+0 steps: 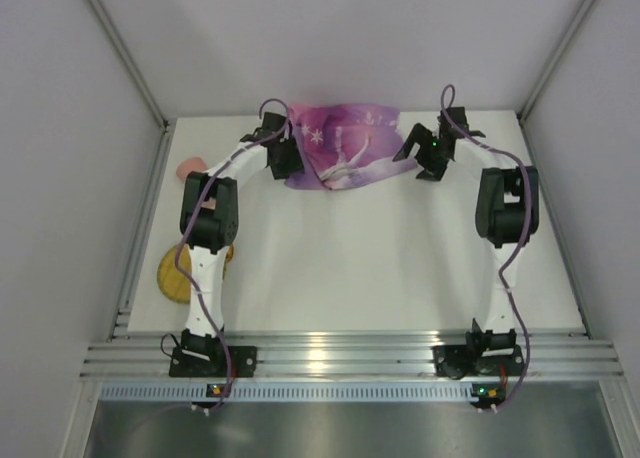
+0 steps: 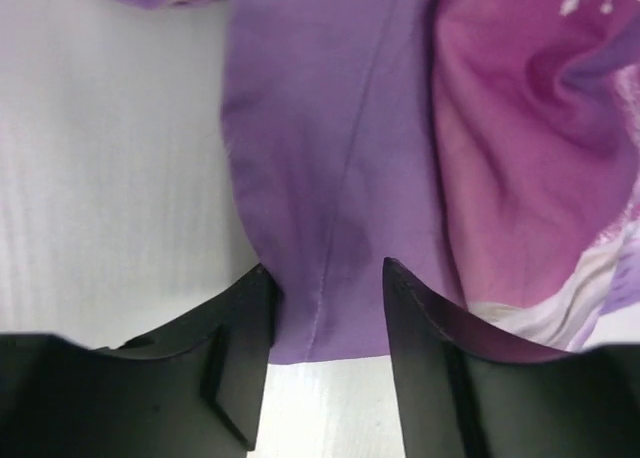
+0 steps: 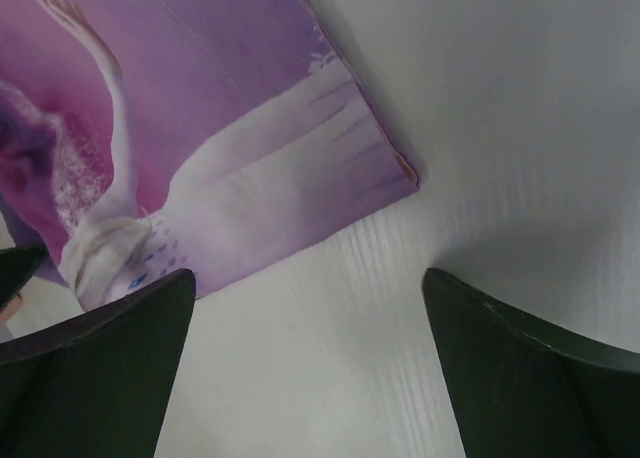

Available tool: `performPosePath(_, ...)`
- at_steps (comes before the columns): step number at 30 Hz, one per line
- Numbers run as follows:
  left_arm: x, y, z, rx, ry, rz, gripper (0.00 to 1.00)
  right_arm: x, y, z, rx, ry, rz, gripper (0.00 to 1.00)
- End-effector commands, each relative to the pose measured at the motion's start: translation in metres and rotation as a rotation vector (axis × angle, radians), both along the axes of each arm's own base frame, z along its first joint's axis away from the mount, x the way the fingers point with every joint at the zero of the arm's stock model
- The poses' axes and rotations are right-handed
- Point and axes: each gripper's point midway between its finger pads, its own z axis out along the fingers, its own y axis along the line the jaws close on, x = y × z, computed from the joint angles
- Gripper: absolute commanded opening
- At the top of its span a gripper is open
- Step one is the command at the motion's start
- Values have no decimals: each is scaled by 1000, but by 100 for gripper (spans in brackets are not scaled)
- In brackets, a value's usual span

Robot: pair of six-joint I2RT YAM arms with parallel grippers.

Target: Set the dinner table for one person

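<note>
The dinner table (image 1: 400, 268) is a white top with a silver rail (image 1: 350, 356) along its near edge. A purple princess placemat (image 1: 345, 143) lies rumpled and partly folded at the far middle. My left gripper (image 1: 285, 160) is at the mat's left end. In the left wrist view it (image 2: 325, 318) is open, and its fingers (image 2: 240, 328) straddle a folded purple edge of the mat (image 2: 330, 178), which lies on the table. My right gripper (image 1: 425, 158) is just right of the mat. In the right wrist view it (image 3: 310, 308) is wide open over bare table, next to the mat's corner (image 3: 400, 173).
A yellow plate (image 1: 175, 275) lies at the left edge, partly under my left arm. A small pink object (image 1: 190, 166) lies at the far left. Pale grey panels (image 1: 60, 178) wall the table on the left, right and far sides.
</note>
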Motion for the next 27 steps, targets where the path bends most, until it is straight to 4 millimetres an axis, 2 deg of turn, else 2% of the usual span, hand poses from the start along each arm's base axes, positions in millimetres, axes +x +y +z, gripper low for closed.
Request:
performPosePath(1, -9, -24, -19, -57, 45, -76, 50, 28, -1, -9, 38, -17, -50, 100)
performPosePath(2, -9, -25, -20, -63, 47, -78, 47, 35, 0, -10, 40, -21, -58, 100)
performPosePath(3, -11, -26, -22, -66, 52, -79, 40, 37, -2, -25, 37, 5, -79, 100)
performPosePath(5, -11, -27, -21, -68, 50, -84, 36, 47, -4, -29, 36, -2, -110, 100)
performPosePath(6, -11, -27, -20, -69, 47, -86, 31, 48, -3, -41, 48, 22, -134, 100)
performPosePath(8, -13, -27, -20, -70, 49, -93, 21, 58, -2, -44, 69, 11, -163, 99)
performPosePath(9, -13, -26, -19, -68, 49, -92, 14, 59, 2, -55, 101, 38, -184, 97)
performPosePath(10, -14, -25, -19, -63, 49, -92, 7, 65, 6, -55, 124, 27, -186, 94)
performPosePath(11, -15, -25, -19, -63, 51, -95, 3, 66, 12, -57, 152, 33, -181, 83)
performPosePath(12, -16, -24, -19, -61, 52, -98, 0, 66, 15, -66, 169, 52, -190, 77)
performPosePath(13, -16, -24, -19, -59, 53, -100, 0, 69, 18, -64, 180, 44, -186, 71)
performPosePath(14, -17, -24, -19, -56, 56, -106, 0, 69, 21, -64, 190, 44, -178, 57)
performPosePath(16, -18, -23, -15, -53, 51, -111, 0, 69, 20, -64, 192, 46, -181, 41)
performPosePath(17, -17, -23, -13, -52, 47, -112, 0, 68, 17, -64, 193, 48, -179, 28)
performPosePath(18, -16, -22, -9, -54, 43, -113, 0, 68, 15, -59, 190, 36, -172, 21)
performPosePath(19, -16, -23, -6, -53, 37, -121, 0, 66, 7, -59, 188, 39, -182, 7)
performPosePath(20, -15, -22, -2, -54, 32, -123, 0, 66, 2, -56, 187, 35, -185, 1)
performPosePath(21, -13, -20, 6, -53, 20, -120, 0, 66, -4, -44, 185, 13, -184, 0)
performPosePath(22, -13, -18, 10, -50, 15, -120, 0, 63, -17, -43, 180, 15, -201, 0)
performPosePath(23, -12, -16, 16, -52, 10, -118, 0, 63, -15, -21, 179, -21, -186, 0)
performPosePath(24, -11, -13, 30, -53, -6, -113, 0, 63, -37, -11, 162, -49, -202, 0)
performPosePath(25, -11, -11, 37, -51, -17, -113, 0, 55, -50, -8, 151, -48, -214, 0)
performPosePath(26, -10, -6, 56, -41, -48, -103, 0, 52, -57, 27, 140, -112, -206, 0)
performPosePath(27, -11, -4, 66, -37, -62, -100, 0, 46, -64, 40, 132, -133, -206, 0)
